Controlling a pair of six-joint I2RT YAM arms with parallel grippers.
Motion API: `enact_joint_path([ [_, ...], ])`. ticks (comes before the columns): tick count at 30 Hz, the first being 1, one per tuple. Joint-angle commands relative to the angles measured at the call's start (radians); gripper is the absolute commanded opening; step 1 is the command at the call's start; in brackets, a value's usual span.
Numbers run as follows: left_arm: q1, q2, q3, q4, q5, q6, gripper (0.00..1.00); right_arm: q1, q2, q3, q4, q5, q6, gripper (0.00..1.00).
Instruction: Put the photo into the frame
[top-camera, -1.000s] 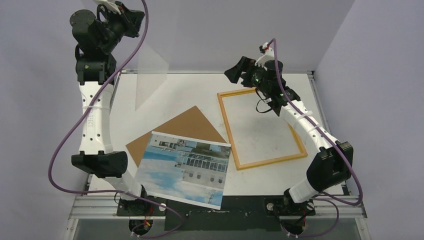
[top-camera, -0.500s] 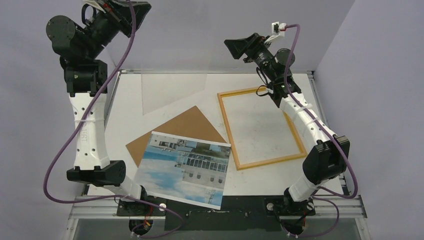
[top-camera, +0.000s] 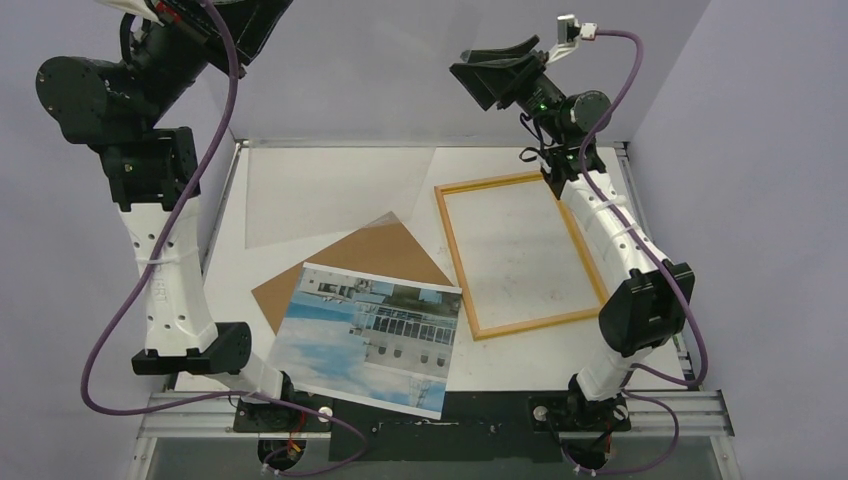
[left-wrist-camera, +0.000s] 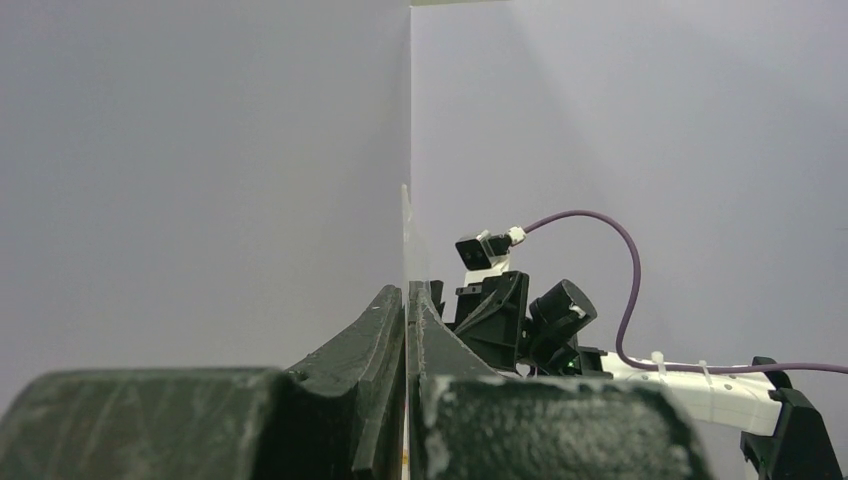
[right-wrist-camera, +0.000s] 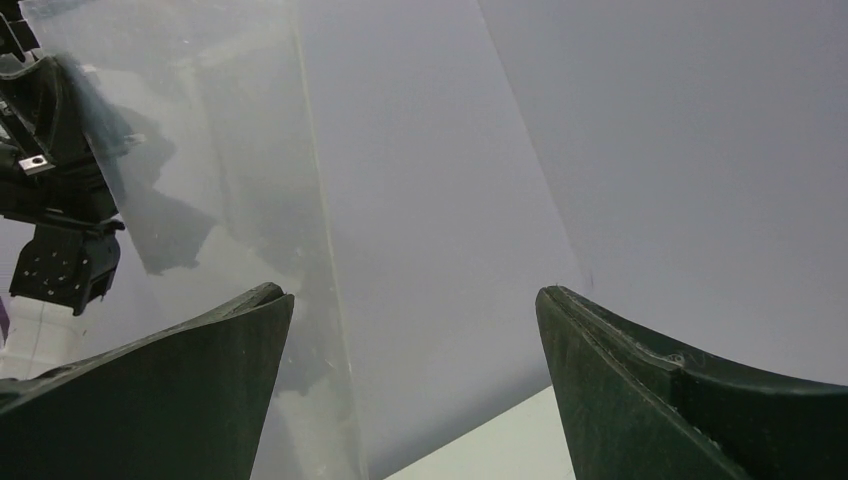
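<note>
Table (top-camera: 520, 355) first, white and wide, with both arms reared up over its far side. On its right half the frame (top-camera: 540, 321) lay flat, wood-toned from above, bare table showing through its opening. The photo (top-camera: 365, 335) lay face up at the near edge, left of the frame and outside it. Its right edge was just beside the frame's near-left corner, and its near corner hung over the table's edge. It covered the near part of the brown board (top-camera: 350, 255). Over the far left hung the clear sheet (top-camera: 330, 195); whether its lower edge touched the table, I could not tell. The left gripper (left-wrist-camera: 406, 295) was up high, fingers pressed together on that sheet's thin edge. The right gripper (top-camera: 490, 75) was raised beyond the frame's far rail, fingers spread wide around nothing and facing the sheet.
</note>
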Motion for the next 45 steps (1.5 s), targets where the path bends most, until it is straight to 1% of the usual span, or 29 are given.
enact_joint_path([
  [1,0.000,0.005,0.010,0.058,-0.024,-0.050,0.00,0.028,0.007,0.030,0.061,-0.074,0.015,0.96],
  [3,0.000,0.008,0.008,0.058,-0.035,-0.052,0.00,0.046,0.008,0.021,0.119,-0.114,0.061,0.94],
  [5,0.000,0.011,0.007,0.062,-0.046,-0.051,0.00,0.062,0.006,-0.010,0.252,-0.152,0.145,0.90],
  [7,0.002,0.013,0.007,0.063,-0.060,-0.051,0.00,0.071,0.008,-0.032,0.365,-0.178,0.235,0.82],
  [11,0.003,0.015,0.006,0.061,-0.109,-0.048,0.00,0.078,0.027,-0.035,0.498,-0.205,0.373,0.65],
  [12,0.002,0.014,0.007,0.059,-0.124,-0.046,0.00,0.078,0.032,-0.040,0.532,-0.205,0.406,0.63],
  [13,0.030,0.013,0.004,0.058,-0.140,-0.042,0.00,0.077,0.036,-0.045,0.569,-0.204,0.441,0.62],
  [16,0.040,0.005,-0.015,0.080,-0.166,-0.035,0.00,0.079,0.037,-0.067,0.630,-0.199,0.503,0.60],
  [17,0.041,0.004,-0.018,0.085,-0.174,-0.036,0.00,0.080,0.032,-0.076,0.632,-0.201,0.507,0.59],
  [20,0.042,0.002,-0.031,0.098,-0.182,-0.046,0.00,0.088,0.022,-0.083,0.610,-0.214,0.495,0.50],
  [23,0.042,0.000,-0.055,0.130,-0.185,-0.073,0.00,0.104,0.011,-0.072,0.551,-0.232,0.457,0.37],
  [25,0.042,-0.002,-0.069,0.135,-0.191,-0.078,0.00,0.114,0.004,-0.069,0.502,-0.241,0.428,0.27],
  [27,0.043,-0.008,-0.087,0.136,-0.206,-0.076,0.00,0.118,-0.007,-0.076,0.474,-0.242,0.408,0.23],
  [28,0.042,-0.012,-0.094,0.138,-0.213,-0.074,0.00,0.117,-0.012,-0.081,0.462,-0.240,0.401,0.19],
  [30,0.042,-0.013,-0.105,0.142,-0.217,-0.073,0.00,0.118,-0.023,-0.089,0.439,-0.234,0.388,0.10],
  [31,0.042,-0.014,-0.108,0.140,-0.218,-0.073,0.00,0.117,-0.031,-0.091,0.420,-0.227,0.377,0.03],
  [32,0.042,-0.015,-0.112,0.135,-0.222,-0.072,0.00,0.115,-0.038,-0.093,0.395,-0.217,0.362,0.00],
  [35,0.042,-0.030,-0.149,0.090,-0.251,-0.044,0.00,0.095,-0.069,-0.118,0.285,-0.178,0.286,0.00],
  [36,0.043,-0.040,-0.177,0.073,-0.261,-0.030,0.08,0.087,-0.082,-0.124,0.220,-0.166,0.248,0.00],
  [38,0.042,-0.070,-0.257,0.050,-0.286,-0.005,0.32,0.063,-0.107,-0.140,0.080,-0.148,0.160,0.00],
  [40,0.042,-0.104,-0.359,0.032,-0.311,0.025,0.50,0.037,-0.136,-0.152,-0.085,-0.114,0.068,0.00],
  [42,0.044,-0.124,-0.432,-0.038,-0.338,0.077,0.62,0.009,-0.166,-0.157,-0.296,-0.070,-0.029,0.00],
  [43,0.045,-0.127,-0.457,-0.108,-0.347,0.104,0.65,-0.005,-0.180,-0.156,-0.353,-0.048,-0.075,0.00],
  [45,0.045,-0.123,-0.512,-0.213,-0.376,0.148,0.68,-0.034,-0.210,-0.148,-0.564,0.015,-0.174,0.00],
])
